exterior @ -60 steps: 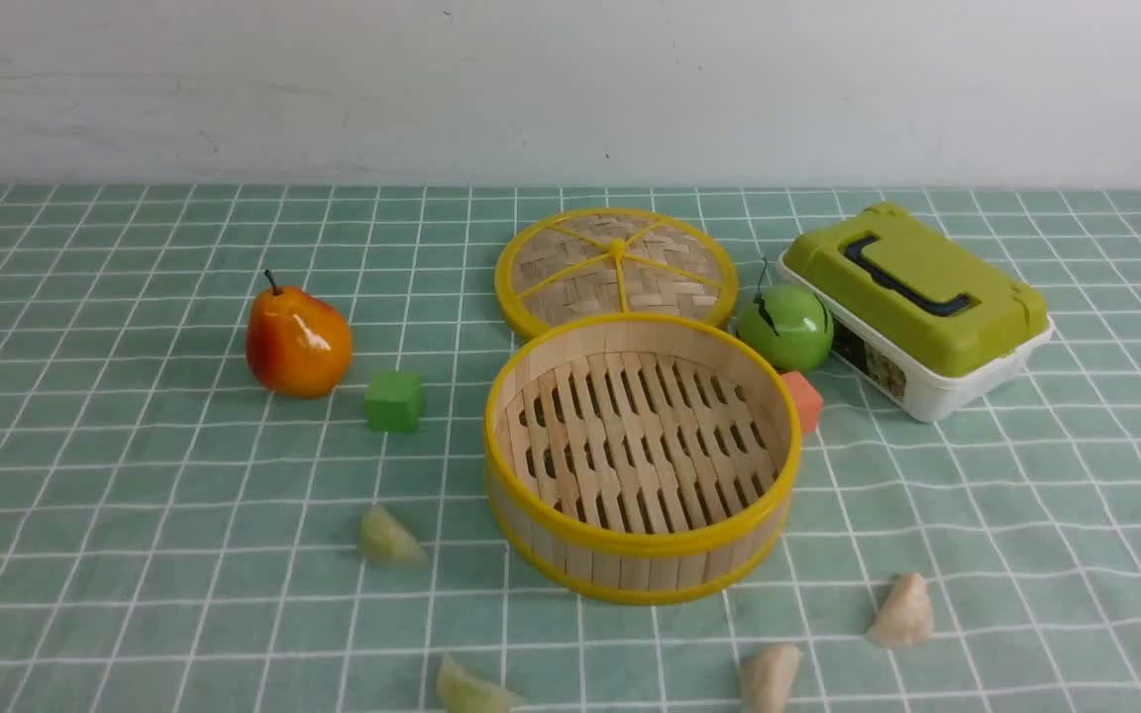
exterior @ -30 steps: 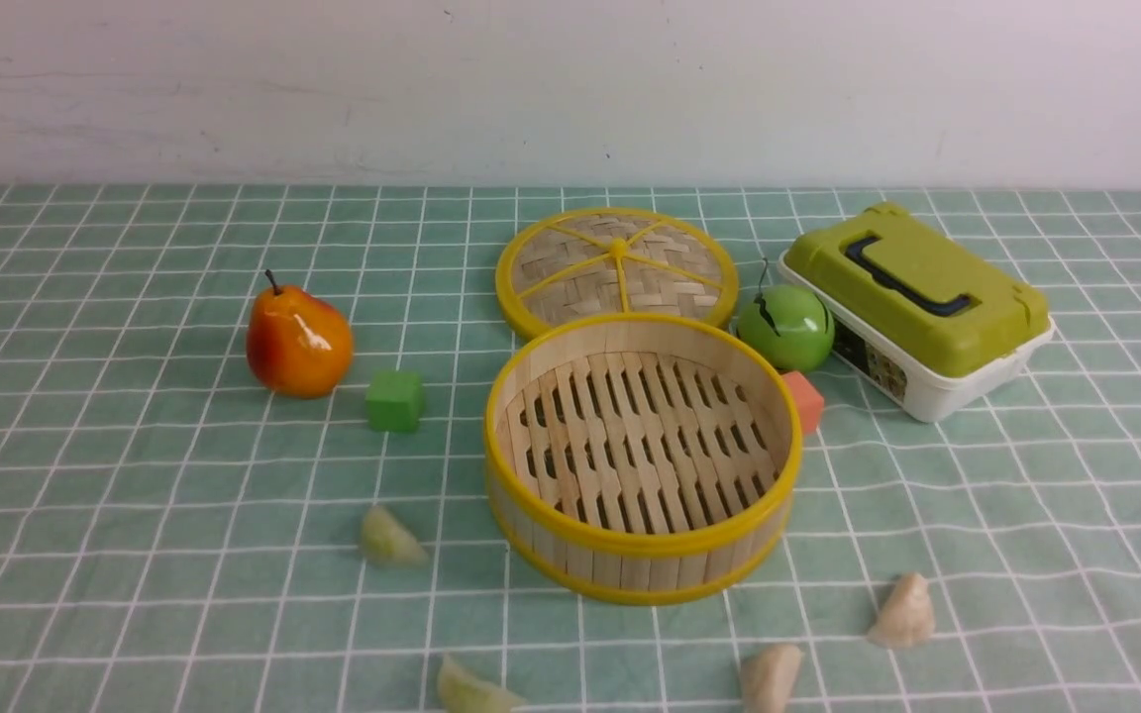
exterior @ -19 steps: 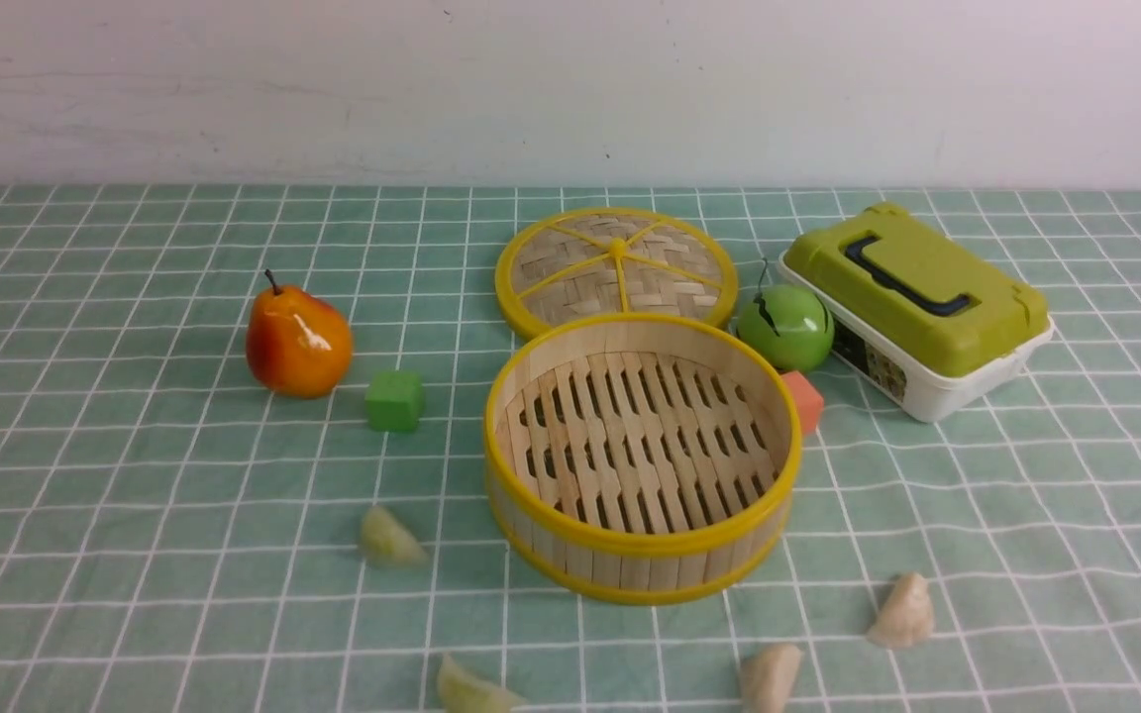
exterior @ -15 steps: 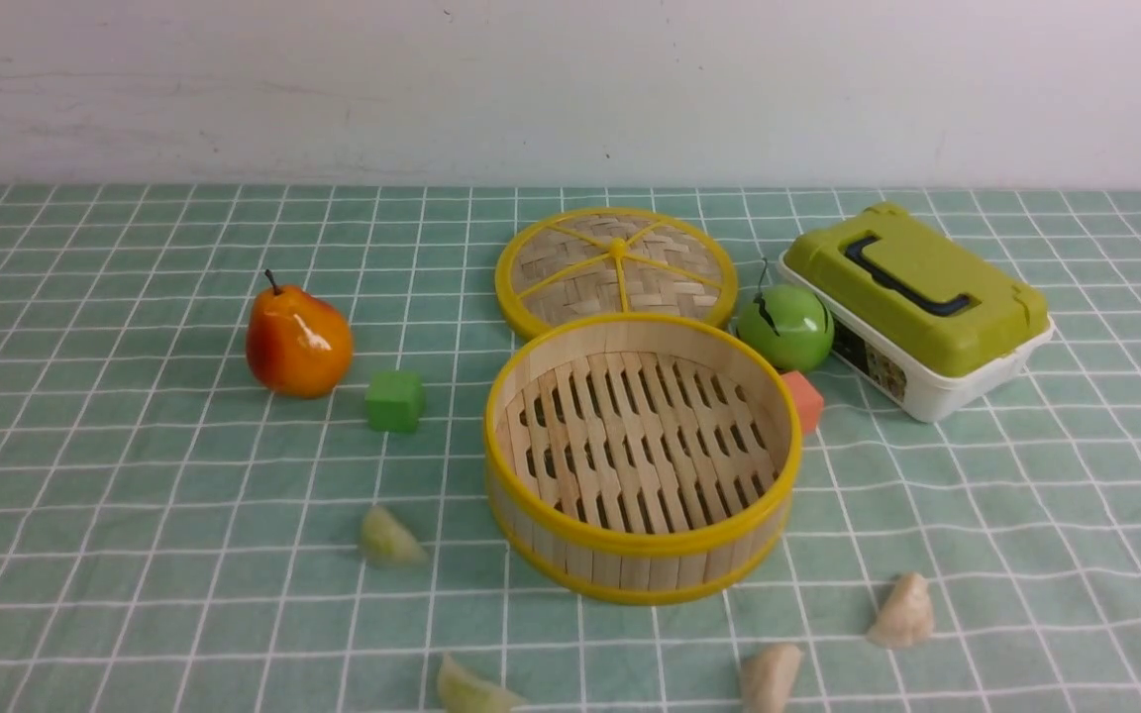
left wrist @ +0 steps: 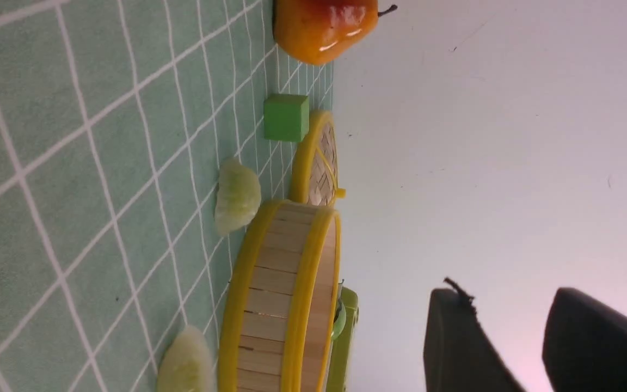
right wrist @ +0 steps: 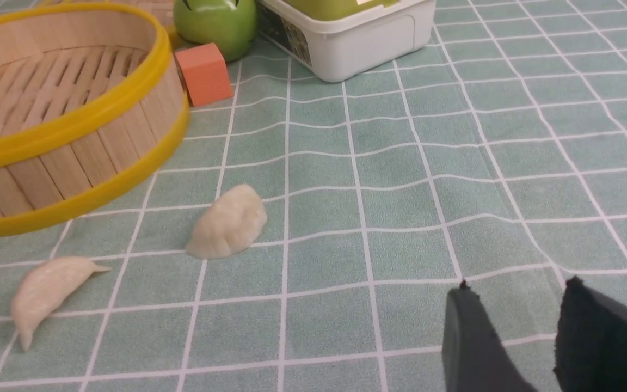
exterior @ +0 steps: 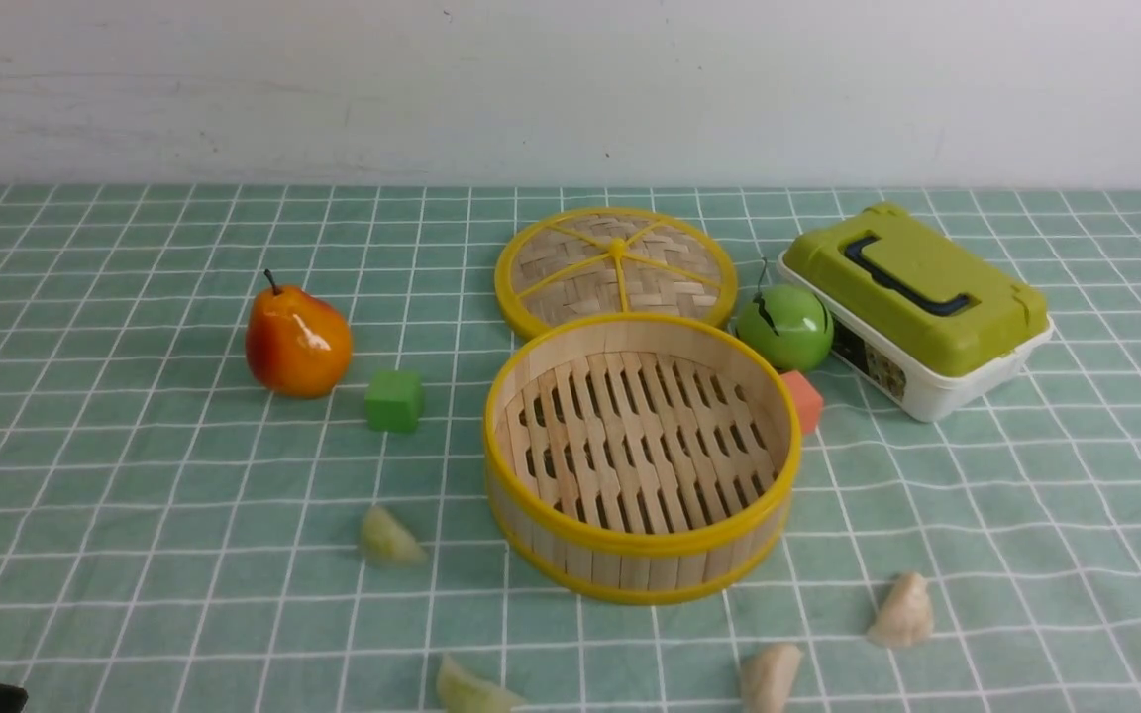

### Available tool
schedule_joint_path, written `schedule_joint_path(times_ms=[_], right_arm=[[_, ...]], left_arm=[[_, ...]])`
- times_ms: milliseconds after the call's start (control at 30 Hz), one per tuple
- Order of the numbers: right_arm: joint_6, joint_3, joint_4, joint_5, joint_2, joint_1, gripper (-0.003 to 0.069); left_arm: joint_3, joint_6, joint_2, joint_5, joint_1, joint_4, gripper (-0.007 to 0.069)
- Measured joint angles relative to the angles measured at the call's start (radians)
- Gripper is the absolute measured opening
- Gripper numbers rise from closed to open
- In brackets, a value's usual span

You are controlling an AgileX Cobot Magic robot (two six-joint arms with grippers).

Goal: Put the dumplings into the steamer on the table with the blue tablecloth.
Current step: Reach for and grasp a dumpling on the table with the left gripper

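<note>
On the table (exterior: 85,456): steamer (exterior: 635,569) at centre, all four dumplings outside it.
At left, the left end effector (left wrist: 509,310) has its fingers apart with nothing between them. A pear (exterior: 297,342) and a green cube (exterior: 394,400) stand left of the steamer. One green dumpling (exterior: 389,538) lies near the steamer's front-left wall; the other green dumpling (exterior: 471,690) lies nearer the camera. A woven lid (exterior: 616,265) lies flat behind the steamer. The first cream dumpling (exterior: 769,676) and second cream dumpling (exterior: 902,611) lie front-right, apart. A green apple (exterior: 785,327), an orange cube (exterior: 804,400) just beside the steamer wall, and a green-lidded box (exterior: 917,302) sit back-right. The right end effector (right wrist: 517,296), near the cream pair, has its fingers apart, empty.
</note>
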Motion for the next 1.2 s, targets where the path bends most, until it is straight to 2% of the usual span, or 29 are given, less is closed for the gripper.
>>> schedule_joint_path(times_ms=[67,233,333,367,467,500,600,633,667,700,800,933,1000,1067,1133,1200], right_arm=[[0.000,0.000,0.000,0.000,0.000,0.000,0.0240],[0.000,0.000,-0.002,0.000,0.000,0.000,0.0240],[0.000,0.000,-0.012,0.000,0.000,0.000,0.0240],[0.000,0.000,-0.013,0.000,0.000,0.000,0.0240],[0.010,0.000,0.010,-0.005,0.000,0.000,0.0240],[0.057,0.000,0.073,-0.015,0.000,0.000,0.0240],[0.204,0.006,0.276,-0.042,0.000,0.000,0.0240],[0.281,0.009,0.403,-0.058,0.000,0.000,0.0240],[0.293,0.009,0.403,-0.061,0.000,0.000,0.0240],[0.363,0.009,0.524,-0.076,0.000,0.000,0.0240],[0.414,0.009,0.628,-0.086,0.000,0.000,0.0240],[0.384,0.009,0.629,-0.091,0.000,0.000,0.0240],[0.328,0.009,0.623,-0.090,0.000,0.000,0.0240],[0.254,-0.003,0.612,-0.078,0.000,0.000,0.0240],[0.119,-0.060,0.599,-0.037,0.000,0.000,0.0222],[-0.045,-0.170,0.579,0.028,0.047,0.000,0.0153]], left_arm=[[-0.001,0.075,0.000,0.013,0.000,-0.001,0.0237],[-0.097,0.378,0.000,0.073,0.000,0.004,0.0209],[-0.226,0.566,0.074,0.151,0.000,0.056,0.0108],[-0.260,0.600,0.109,0.178,0.000,0.081,0.0062],[-0.356,0.667,0.224,0.267,0.000,0.162,-0.0014],[-0.426,0.689,0.315,0.340,0.000,0.226,-0.0014],[-0.551,0.705,0.466,0.478,0.000,0.335,-0.0014],[-0.602,0.719,0.546,0.536,0.000,0.390,-0.0014],[-0.602,0.719,0.557,0.536,0.000,0.390,-0.0014],[-0.665,0.743,0.635,0.605,0.000,0.441,-0.0014],[-0.747,0.776,0.777,0.686,-0.021,0.527,-0.0014],[-0.821,0.786,0.940,0.703,-0.160,0.614,-0.0014],[-0.861,0.736,1.017,0.703,-0.244,0.666,-0.0014],[-0.892,0.690,1.063,0.700,-0.287,0.705,-0.0014],[-0.942,0.632,1.129,0.695,-0.333,0.738,-0.0010],[-1.005,0.601,1.204,0.689,-0.366,0.756,0.0021]])
